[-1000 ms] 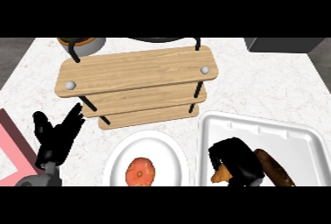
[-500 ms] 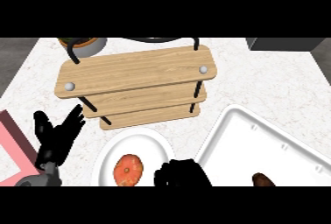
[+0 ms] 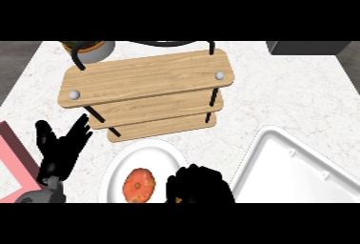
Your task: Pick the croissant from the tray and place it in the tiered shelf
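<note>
No readable labels; your right hand [image 3: 199, 185] is curled, croissant mostly hidden, over plate [image 3: 151, 155] beside tray [image 3: 295, 167]; left hand [image 3: 60, 150] rests open.

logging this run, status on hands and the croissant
Left hand open, resting at the lower left. Right hand curled at the plate edge; croissant partly visible inside it. Visible part of tray bare. Tiered shelf ahead, path unobstructed.

A white, pink-veined marble bench [image 3: 281, 95] is seen evenly lit from steeply above. Dark grey floor [image 3: 14, 71] is shown beyond its left edge, and a dark box [image 3: 306, 47] at top right.
</note>
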`<control>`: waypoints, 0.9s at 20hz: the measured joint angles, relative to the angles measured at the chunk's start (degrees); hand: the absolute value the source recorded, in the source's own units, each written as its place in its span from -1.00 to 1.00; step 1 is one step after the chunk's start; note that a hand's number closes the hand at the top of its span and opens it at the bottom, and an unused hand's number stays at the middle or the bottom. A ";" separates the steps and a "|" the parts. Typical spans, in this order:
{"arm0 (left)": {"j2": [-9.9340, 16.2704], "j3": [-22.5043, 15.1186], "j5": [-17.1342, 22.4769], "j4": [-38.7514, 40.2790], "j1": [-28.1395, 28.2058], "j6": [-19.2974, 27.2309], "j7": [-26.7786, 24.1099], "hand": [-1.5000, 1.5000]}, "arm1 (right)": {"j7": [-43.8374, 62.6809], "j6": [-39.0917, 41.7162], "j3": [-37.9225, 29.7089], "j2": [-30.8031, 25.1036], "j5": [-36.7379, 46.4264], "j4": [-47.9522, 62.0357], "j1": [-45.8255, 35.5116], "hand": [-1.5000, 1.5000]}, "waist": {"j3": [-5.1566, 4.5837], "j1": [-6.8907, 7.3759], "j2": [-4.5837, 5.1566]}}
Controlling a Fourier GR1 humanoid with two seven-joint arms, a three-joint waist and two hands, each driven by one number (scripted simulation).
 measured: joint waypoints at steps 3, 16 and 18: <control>-0.06 -0.15 0.09 0.06 -0.24 -0.35 -0.26 0.00 | 6.23 1.92 -0.29 2.19 -1.03 -4.51 -4.92 1.00 | -0.03 0.45 0.12; -0.59 -0.84 -0.62 0.64 -1.08 -0.46 -1.33 0.00 | 14.52 6.30 -19.16 4.65 -13.66 -4.04 -31.80 1.00 | -0.02 1.78 0.58; -0.59 -0.86 -0.54 0.65 -1.25 -0.53 -0.94 0.00 | 14.84 7.07 -22.96 4.70 -16.78 -1.19 -37.08 1.00 | 0.00 1.89 0.55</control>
